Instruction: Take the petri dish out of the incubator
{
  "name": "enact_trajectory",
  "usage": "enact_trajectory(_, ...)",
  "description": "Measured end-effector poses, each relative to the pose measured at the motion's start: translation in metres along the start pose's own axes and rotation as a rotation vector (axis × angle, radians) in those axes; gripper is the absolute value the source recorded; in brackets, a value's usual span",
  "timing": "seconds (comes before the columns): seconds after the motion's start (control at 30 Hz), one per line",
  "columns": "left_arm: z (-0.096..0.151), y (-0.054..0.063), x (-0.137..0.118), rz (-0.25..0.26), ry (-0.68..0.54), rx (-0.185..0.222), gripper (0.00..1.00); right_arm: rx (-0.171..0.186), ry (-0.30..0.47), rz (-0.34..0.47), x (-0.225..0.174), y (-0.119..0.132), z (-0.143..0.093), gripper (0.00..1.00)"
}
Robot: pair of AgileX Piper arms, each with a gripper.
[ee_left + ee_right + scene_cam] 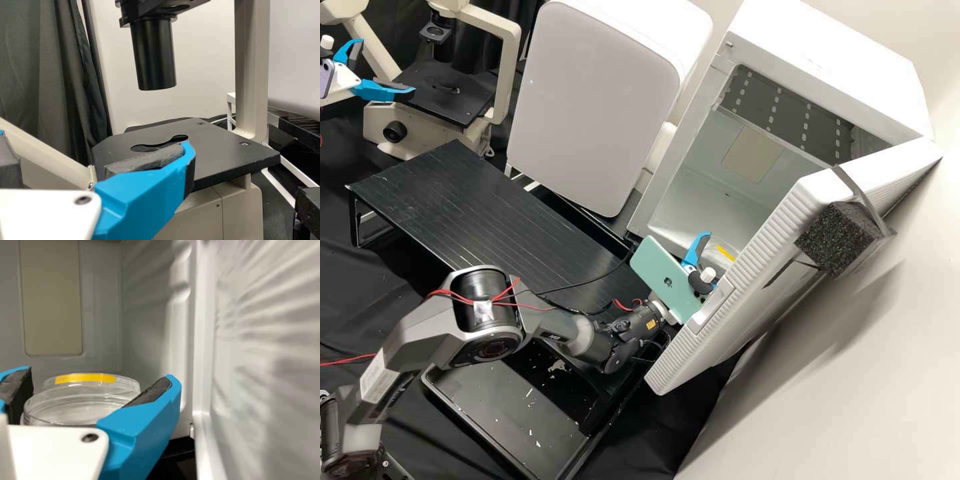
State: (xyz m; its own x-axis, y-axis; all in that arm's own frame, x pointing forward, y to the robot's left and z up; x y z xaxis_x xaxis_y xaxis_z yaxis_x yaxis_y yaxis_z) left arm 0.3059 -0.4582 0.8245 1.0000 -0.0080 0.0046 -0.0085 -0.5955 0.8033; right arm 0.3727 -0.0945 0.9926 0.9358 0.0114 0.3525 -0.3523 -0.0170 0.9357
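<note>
In the high view the right gripper [705, 259] is at the incubator's [750, 73] open doorway, partly hidden by the door. Its fingers stand open in the right wrist view, and between them [95, 390] lies the clear round petri dish [77, 410], low in the chamber. A yellow strip [85, 378] marks a second dish behind it; whether the pads touch the dish I cannot tell. At the high view's upper left the left gripper [385, 67] is open by the microscope. The left wrist view shows this gripper [95, 144] before the microscope stage [220, 150], with nothing between its fingers.
The incubator door [747, 273] stands open close beside the right arm, with a black foam block [840, 237] strapped to it. A black slatted stand [480, 213] spans the middle, a white cabinet [587, 107] behind it. A black tray [503, 400] lies near the front.
</note>
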Motion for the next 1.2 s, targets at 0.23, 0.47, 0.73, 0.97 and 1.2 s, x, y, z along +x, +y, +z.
enact_trajectory(0.23, 0.000, 0.000, 0.000, 0.000, 0.000, 0.000, 1.00, 0.049, 0.062, 0.016, -0.047, 0.001, -0.027, 0.00)
enact_trajectory(0.47, 0.000, 0.000, 0.000, 0.000, 0.000, 0.000, 1.00, 0.076, 0.079, -0.070, -0.093, -0.020, -0.059, 0.00)
enact_trajectory(0.73, 0.000, 0.000, 0.000, 0.000, 0.000, 0.000, 1.00, 0.076, 0.063, -0.182, -0.144, -0.040, -0.074, 0.00)
enact_trajectory(0.97, 0.000, 0.000, 0.000, 0.000, 0.000, 0.000, 1.00, 0.072, 0.045, -0.182, -0.168, -0.039, -0.078, 0.00)
enact_trajectory(1.2, 0.000, 0.000, 0.000, 0.000, 0.000, 0.000, 1.00, 0.072, 0.065, -0.239, -0.183, -0.052, -0.087, 0.00)
